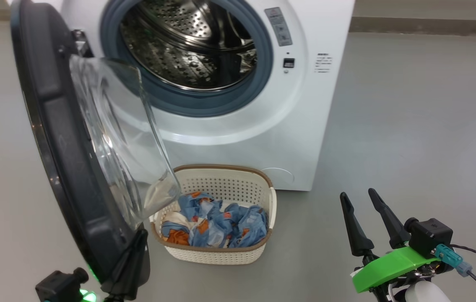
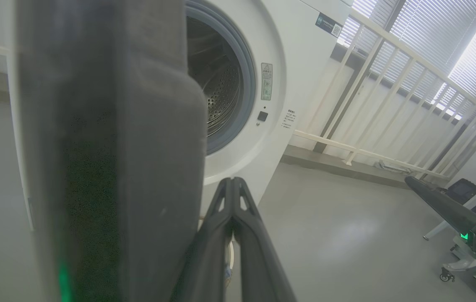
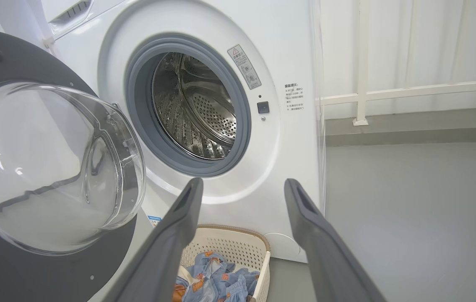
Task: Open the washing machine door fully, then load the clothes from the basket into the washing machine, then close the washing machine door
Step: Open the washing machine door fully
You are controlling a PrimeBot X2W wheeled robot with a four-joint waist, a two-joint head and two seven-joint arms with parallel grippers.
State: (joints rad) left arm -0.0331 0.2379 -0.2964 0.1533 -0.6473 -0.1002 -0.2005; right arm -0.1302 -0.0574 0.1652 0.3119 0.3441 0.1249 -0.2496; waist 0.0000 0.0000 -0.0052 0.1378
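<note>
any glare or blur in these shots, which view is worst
Left wrist view is worst: the door is a close dark blur, the blinds blown out; head view: sharp, glints on the drum; right wrist view: sharp, reflections on the glass.

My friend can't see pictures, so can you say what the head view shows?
A white washing machine has its round door swung open to the left, drum showing. On the floor in front sits a cream basket of blue clothes. The right tool is open at the lower right.
</note>
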